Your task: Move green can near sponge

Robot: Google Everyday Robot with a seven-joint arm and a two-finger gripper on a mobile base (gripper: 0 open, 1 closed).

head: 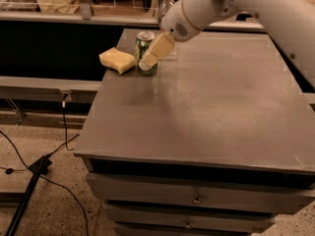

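Observation:
The green can (143, 47) stands upright on the grey table (206, 107) near its far left corner, with its silver top showing. The pale yellow sponge (117, 60) lies just left of the can, a small gap between them. My gripper (150, 57) reaches down from the upper right and is open above and in front of the can. One beige finger (157, 49) slants across the can's right front. The other finger is hidden behind my wrist.
A clear plastic water bottle (168, 1) stands right behind the can, mostly hidden by my arm (236, 4). The table's left edge is close to the sponge. A counter with shelves runs behind. Cables lie on the floor at left.

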